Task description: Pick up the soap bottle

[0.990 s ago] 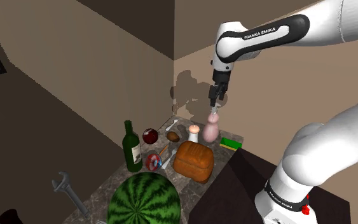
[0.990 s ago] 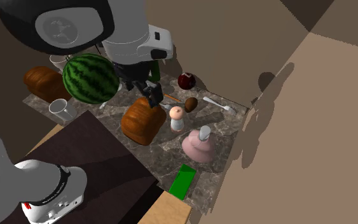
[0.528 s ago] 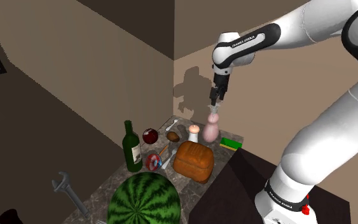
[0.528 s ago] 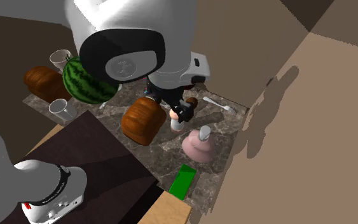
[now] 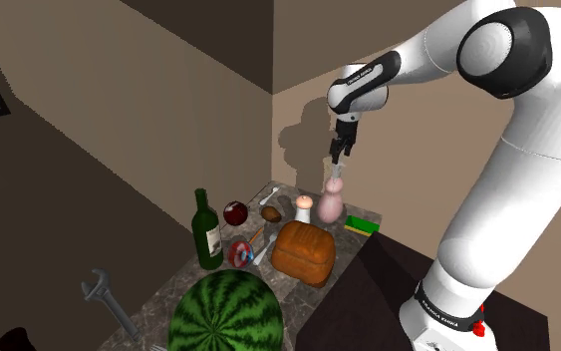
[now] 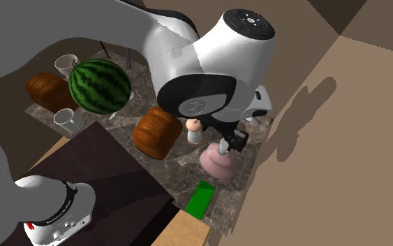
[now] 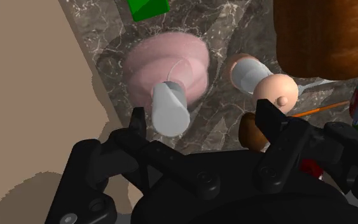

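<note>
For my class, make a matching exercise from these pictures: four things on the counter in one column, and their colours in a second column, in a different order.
Things:
1. soap bottle
2. watermelon
3. bread loaf
4. wine bottle

Colours:
A. brown
B. dark green with a pale label
C. pink with a grey pump
D. striped light and dark green

Pairs: 1-C, 2-D, 3-A, 4-B
</note>
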### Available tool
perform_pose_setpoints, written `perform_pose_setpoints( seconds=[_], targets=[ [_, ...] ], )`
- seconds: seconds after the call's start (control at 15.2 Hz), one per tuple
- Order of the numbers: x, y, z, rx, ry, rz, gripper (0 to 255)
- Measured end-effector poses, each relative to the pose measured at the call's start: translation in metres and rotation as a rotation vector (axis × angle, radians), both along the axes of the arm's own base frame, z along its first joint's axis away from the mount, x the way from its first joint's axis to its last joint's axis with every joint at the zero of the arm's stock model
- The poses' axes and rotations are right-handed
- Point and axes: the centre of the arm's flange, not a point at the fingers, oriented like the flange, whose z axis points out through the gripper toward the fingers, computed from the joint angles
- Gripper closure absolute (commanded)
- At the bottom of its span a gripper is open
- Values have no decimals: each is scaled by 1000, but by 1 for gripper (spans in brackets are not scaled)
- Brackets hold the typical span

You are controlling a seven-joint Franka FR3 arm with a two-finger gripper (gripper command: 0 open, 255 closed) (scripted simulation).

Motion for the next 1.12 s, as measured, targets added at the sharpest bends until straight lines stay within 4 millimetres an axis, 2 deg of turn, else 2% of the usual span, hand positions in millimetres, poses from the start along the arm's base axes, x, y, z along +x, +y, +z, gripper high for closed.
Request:
perform_pose_setpoints(
  seconds=[0.2,0.66,0.73,1.12],
  targets=[
    [7,-20,-12,-6,-2,-7,0],
    [9,-23,-48,-7,-2,-8,0],
    [9,-23,-50,-7,-2,-8,255],
    [9,-22,-51,-8,-4,-8,255]
  ],
)
